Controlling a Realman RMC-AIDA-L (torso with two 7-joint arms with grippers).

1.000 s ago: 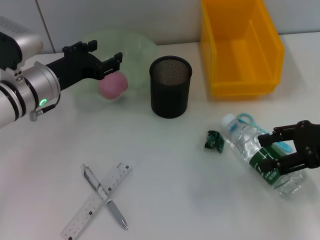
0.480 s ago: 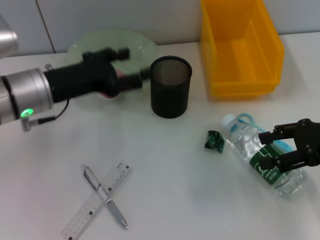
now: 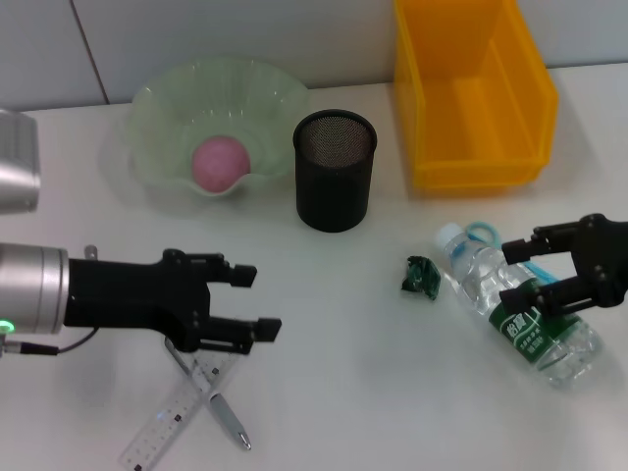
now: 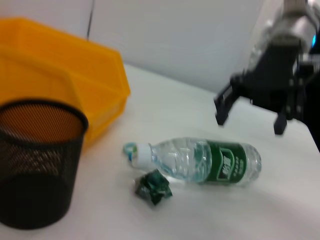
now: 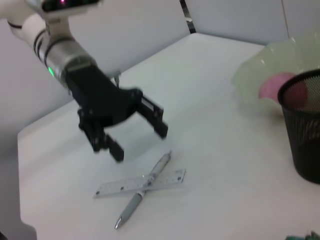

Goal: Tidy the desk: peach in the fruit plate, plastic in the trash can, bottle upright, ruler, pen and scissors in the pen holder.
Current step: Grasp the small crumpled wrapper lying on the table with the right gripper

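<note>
Left gripper [image 3: 257,302], jaws spread, empty, above crossed silver pen [image 3: 209,389] and clear plastic ruler [image 3: 177,407]; next: descend, pinch one. Right gripper [image 3: 517,268] spread over lying bottle [image 3: 515,319]

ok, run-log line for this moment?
left end effector: open above crossed ruler, pen | right end effector: open over lying bottle | pink peach: plated

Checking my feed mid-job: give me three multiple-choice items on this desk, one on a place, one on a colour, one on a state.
1. Where is the peach?
A. in the fruit plate
B. in the pen holder
C. on the desk

2. What colour is the bin?
A. blue
B. yellow
C. green

3. How is the bottle?
A. upright
B. in the bin
C. lying on its side

Answers: 1 A, the pink fruit sits inside the green plate; 2 B, its walls are yellow; 3 C, it lies flat under the open right hand.
</note>
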